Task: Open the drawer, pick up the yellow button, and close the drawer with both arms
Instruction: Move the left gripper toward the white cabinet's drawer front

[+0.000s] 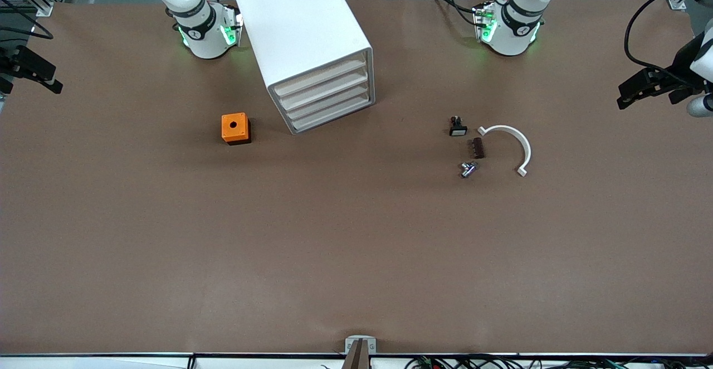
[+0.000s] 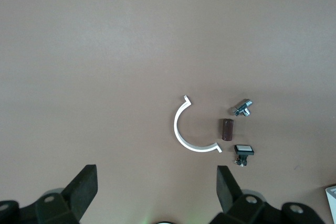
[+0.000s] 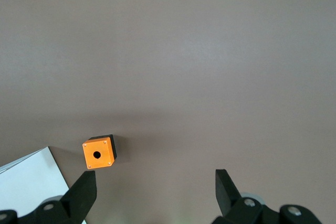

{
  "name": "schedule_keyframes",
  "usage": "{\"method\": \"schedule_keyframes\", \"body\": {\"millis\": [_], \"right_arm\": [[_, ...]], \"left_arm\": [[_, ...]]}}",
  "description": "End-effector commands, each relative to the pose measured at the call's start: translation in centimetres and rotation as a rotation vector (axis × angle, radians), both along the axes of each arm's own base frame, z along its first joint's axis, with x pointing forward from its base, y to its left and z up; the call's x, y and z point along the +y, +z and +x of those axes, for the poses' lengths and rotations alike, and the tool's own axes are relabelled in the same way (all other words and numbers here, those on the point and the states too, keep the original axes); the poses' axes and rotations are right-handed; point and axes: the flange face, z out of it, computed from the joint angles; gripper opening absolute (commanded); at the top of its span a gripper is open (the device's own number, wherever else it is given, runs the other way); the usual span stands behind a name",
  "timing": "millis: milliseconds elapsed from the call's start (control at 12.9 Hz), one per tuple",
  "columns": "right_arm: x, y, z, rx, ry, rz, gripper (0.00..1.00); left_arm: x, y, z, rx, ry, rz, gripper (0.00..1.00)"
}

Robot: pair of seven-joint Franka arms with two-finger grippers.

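The white cabinet [image 1: 303, 34] stands between the two arm bases; a corner of it shows in the right wrist view [image 3: 26, 184]. Its top drawer [image 1: 320, 77] is shut, like the three trays below it. The button is in view. My left gripper [image 1: 646, 87] hangs open and empty over the left arm's end of the table, its own view [image 2: 156, 182] looking down on the white half ring and the small parts beside it. My right gripper [image 1: 33, 71] hangs open and empty over the right arm's end, as its own view [image 3: 155, 182] shows.
An orange cube with a round hole [image 1: 235, 128] [image 3: 98, 153] sits beside the cabinet toward the right arm's end. Toward the left arm's end lie a black-and-white switch part [image 1: 458, 127], a brown part [image 1: 475, 148], a metal fitting [image 1: 468, 169] and a white half ring [image 1: 509, 145] [image 2: 185, 129].
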Motion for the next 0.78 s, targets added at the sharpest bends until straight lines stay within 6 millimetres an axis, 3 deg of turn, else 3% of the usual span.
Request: {"method": "schedule_keyframes", "body": {"millis": [0, 233, 466, 699], "right_arm": [[-0.1, 0.3, -1.0, -0.01, -0.014, -0.011, 1.0], [-0.2, 0.2, -1.0, -0.008, -0.015, -0.011, 1.0], [-0.4, 0.9, -0.5, -0.022, -0.019, -0.014, 1.0], [-1.2, -2.2, 2.2, 0.035, -0.025, -0.012, 1.0]], "left_arm": [[0.3, 0.5, 0.2, 0.009, -0.016, -0.001, 1.0], [0.3, 0.8, 0.5, 0.003, -0.014, 0.004, 1.0], [0.3, -1.5, 2.0, 0.044, -0.007, -0.013, 1.0], [-1.4, -5.3, 3.9, 0.099, 0.025, -0.02, 1.0]]}}
